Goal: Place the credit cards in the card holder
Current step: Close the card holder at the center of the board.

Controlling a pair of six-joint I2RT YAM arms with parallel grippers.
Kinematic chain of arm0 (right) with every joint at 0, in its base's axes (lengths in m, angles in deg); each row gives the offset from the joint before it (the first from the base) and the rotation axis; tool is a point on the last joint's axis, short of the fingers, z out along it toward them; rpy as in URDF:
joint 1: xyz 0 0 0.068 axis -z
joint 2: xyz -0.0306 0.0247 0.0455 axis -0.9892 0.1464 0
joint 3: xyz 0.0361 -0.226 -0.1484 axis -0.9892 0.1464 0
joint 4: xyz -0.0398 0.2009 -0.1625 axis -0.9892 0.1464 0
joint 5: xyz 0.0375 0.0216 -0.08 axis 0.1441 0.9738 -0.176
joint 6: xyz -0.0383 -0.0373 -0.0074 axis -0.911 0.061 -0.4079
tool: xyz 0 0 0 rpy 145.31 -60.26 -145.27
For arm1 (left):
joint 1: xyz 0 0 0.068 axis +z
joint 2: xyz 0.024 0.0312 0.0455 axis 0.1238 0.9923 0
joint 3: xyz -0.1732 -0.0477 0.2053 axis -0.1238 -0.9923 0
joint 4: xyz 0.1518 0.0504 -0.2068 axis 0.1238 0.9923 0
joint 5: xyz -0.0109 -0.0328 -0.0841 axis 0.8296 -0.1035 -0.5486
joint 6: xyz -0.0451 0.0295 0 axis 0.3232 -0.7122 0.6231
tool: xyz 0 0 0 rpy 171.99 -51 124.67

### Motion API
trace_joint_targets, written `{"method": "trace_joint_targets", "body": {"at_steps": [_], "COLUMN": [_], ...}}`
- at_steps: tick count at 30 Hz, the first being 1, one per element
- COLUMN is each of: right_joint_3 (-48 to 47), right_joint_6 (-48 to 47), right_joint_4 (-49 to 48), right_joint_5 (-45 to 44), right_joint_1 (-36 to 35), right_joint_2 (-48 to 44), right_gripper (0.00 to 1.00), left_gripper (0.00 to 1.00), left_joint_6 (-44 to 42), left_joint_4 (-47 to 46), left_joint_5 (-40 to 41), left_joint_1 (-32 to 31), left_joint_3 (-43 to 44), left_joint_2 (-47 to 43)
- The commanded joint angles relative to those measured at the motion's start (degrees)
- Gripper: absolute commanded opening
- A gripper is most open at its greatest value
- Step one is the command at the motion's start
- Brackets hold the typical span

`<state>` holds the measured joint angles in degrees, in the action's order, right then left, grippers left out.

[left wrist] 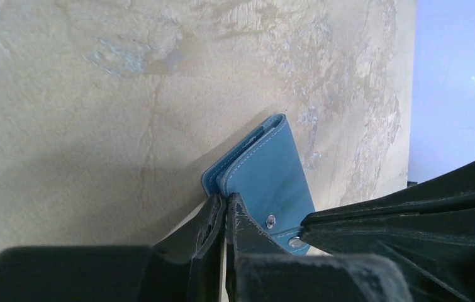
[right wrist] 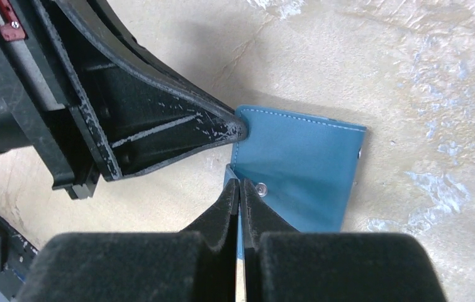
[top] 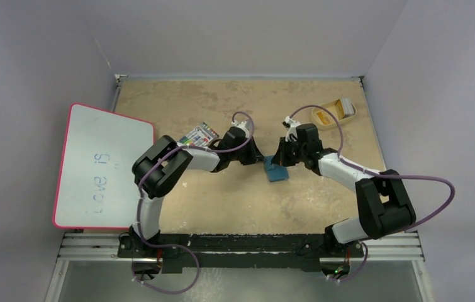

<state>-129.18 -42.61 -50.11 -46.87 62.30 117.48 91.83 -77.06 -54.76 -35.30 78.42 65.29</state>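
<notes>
Pinching wallet (right wrist: 304,170) flap in shut right pincer (right wrist: 240,184), midway across desk (top: 222,201). Touching wallet corner with left pincer (left wrist: 225,198), likewise closed; cannot tell whether gripping. With cards (top: 321,116) well apart in far-right tray (top: 336,121).

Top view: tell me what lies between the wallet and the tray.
The right arm's wrist, its claw at the wallet, and a purple cable loop; the rest is bare table. The top view shows it.

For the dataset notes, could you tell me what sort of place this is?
Probably a robotics lab test cell: two black-and-white robot arms bolted to an aluminium rail, plain grey partition walls, a pink-rimmed whiteboard.
</notes>
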Motion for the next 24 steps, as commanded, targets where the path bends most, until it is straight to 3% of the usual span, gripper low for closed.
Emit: {"method": "trace_joint_targets", "body": {"at_steps": [1,12,18,24], "right_joint_3": [0.9,-2.7,-4.2,-4.7], "right_joint_6": [-1.1,-0.7,1.3,6.7], "right_joint_4": [-5.2,-9.7,-6.8,-5.8], "right_joint_5": [-1.3,0.1,-1.2,-3.5], "right_joint_1": [-0.3,-3.6,-5.1,-7.6], "right_joint_2": [-1.1,2.7,2.3,1.4], "right_gripper": [0.00,0.00,0.00,0.25], "left_gripper": [0.00,0.00,0.00,0.00], "left_joint_6": [-5.0,-18.0,-18.2,-17.3], "left_joint_4": [4.2,19.7,21.3,21.3], "left_joint_5": [-1.9,-7.8,-6.1,-4.6], "left_joint_1": [3.2,7.0,7.1,7.0], "left_joint_3": [-0.6,3.0,4.5,4.6], "left_joint_2": [-2.5,-2.5,-2.1,-2.3]}}
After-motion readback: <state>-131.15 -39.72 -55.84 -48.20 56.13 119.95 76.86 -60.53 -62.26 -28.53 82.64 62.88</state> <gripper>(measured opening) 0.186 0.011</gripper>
